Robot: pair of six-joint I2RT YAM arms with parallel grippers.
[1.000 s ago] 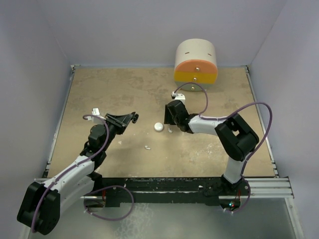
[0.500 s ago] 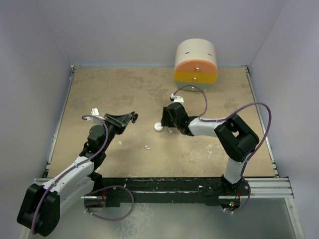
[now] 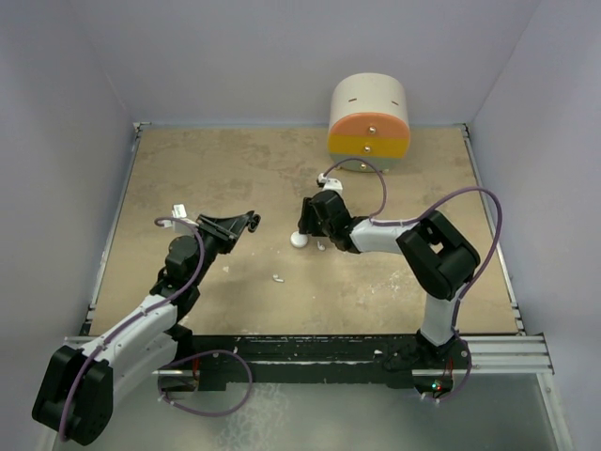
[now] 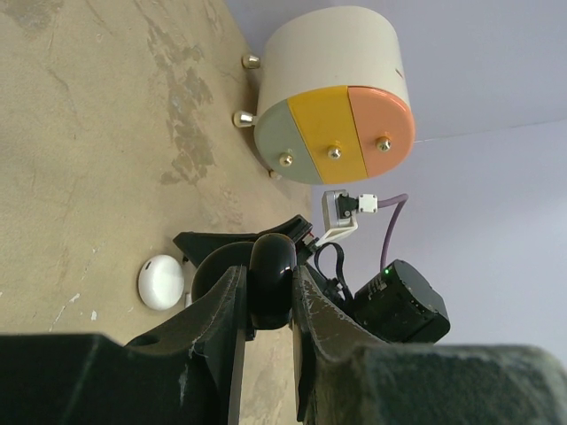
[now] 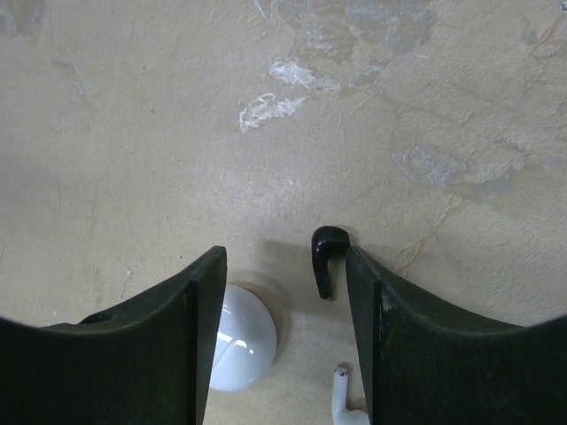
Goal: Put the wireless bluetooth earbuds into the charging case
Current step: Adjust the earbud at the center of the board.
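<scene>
My left gripper [image 3: 248,223] is shut on a glossy black charging case [image 4: 273,266] and holds it above the table, left of centre. My right gripper [image 3: 314,222] is open and low over the table. In the right wrist view a black earbud [image 5: 326,255] lies between its fingers, close to the right finger [image 5: 416,354]. A white round charging case [image 5: 237,343] lies shut against the left finger; it also shows in the top view [image 3: 299,239]. One white earbud [image 5: 344,400] lies by the right finger. Another white earbud [image 3: 279,278] lies nearer the arms.
A round cream drawer unit [image 3: 369,117] with an orange and yellow front stands at the back of the table, against the rear wall. Grey walls close the table on three sides. The table top is worn, with pale scuffs.
My right gripper has moved a little to the left, over the white case and the black earbud. The left arm has not moved.
</scene>
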